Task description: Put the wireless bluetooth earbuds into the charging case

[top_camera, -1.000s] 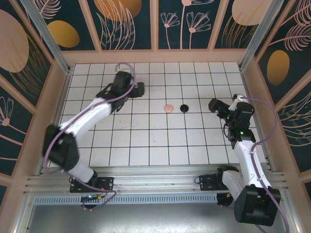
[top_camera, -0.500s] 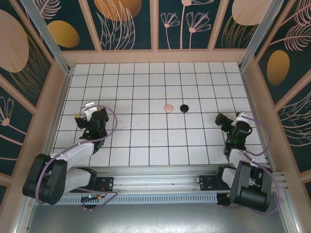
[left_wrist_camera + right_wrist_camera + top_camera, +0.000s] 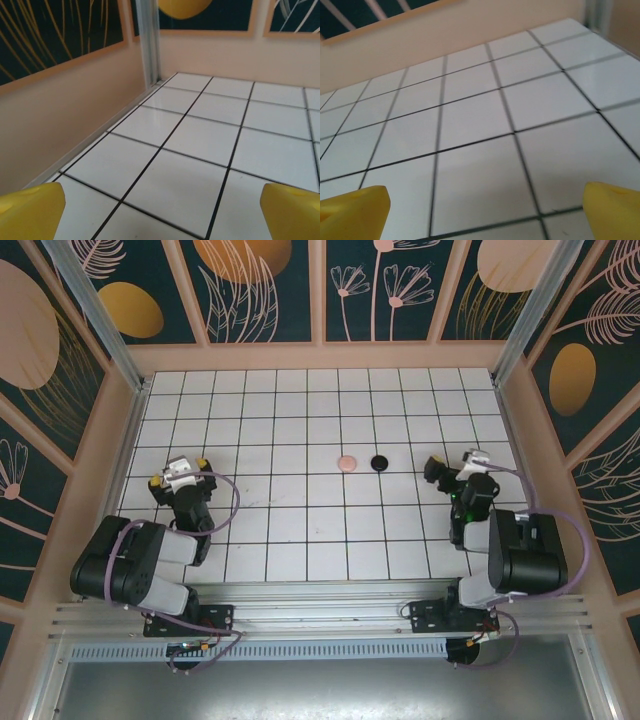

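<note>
Two small round charging cases lie side by side mid-table, one pink and one black, both lying flat. No earbuds can be made out. My left gripper sits low at the left side of the tiled floor, far from the cases. In the left wrist view its yellow fingertips stand wide apart, so the left gripper is open over bare tile. My right gripper rests right of the black case. The right gripper is open too, with nothing between its yellow fingertips.
The white tiled floor is boxed in by peach walls and metal corner posts. The left wall runs close beside the left gripper. Both arms are folded back over their bases at the near edge.
The left arm pulled back from the far left-centre to the near left and folded up. The right arm also folded back, its gripper ending over nearly the same spot. Both stayed open.
</note>
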`<action>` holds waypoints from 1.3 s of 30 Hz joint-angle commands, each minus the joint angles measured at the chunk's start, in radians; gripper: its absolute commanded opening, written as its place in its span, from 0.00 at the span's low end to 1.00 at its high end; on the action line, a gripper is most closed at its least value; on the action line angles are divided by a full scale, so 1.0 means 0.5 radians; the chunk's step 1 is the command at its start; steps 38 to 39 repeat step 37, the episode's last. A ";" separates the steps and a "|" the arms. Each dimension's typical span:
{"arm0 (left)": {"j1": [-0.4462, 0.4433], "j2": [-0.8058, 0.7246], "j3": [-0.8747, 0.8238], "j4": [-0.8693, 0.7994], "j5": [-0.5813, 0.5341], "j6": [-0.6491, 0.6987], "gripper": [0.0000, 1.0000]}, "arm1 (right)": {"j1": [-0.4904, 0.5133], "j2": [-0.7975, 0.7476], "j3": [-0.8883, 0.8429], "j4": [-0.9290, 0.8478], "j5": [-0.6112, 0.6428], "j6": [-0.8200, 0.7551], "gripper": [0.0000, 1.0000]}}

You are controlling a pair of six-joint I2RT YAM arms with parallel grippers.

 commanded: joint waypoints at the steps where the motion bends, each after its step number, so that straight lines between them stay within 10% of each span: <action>1: 0.088 -0.031 -0.040 0.267 0.271 0.007 0.99 | 0.041 0.068 0.033 0.187 0.039 -0.161 0.99; 5: 0.158 0.203 -0.071 0.611 0.430 0.014 0.99 | 0.048 0.081 0.031 0.204 0.035 -0.175 0.99; 9: 0.284 0.107 0.084 0.130 0.595 -0.130 0.99 | 0.064 0.105 0.004 0.271 0.080 -0.176 0.99; 39: 0.285 0.091 0.084 0.099 0.605 -0.119 0.99 | 0.058 0.102 0.001 0.272 0.066 -0.175 0.99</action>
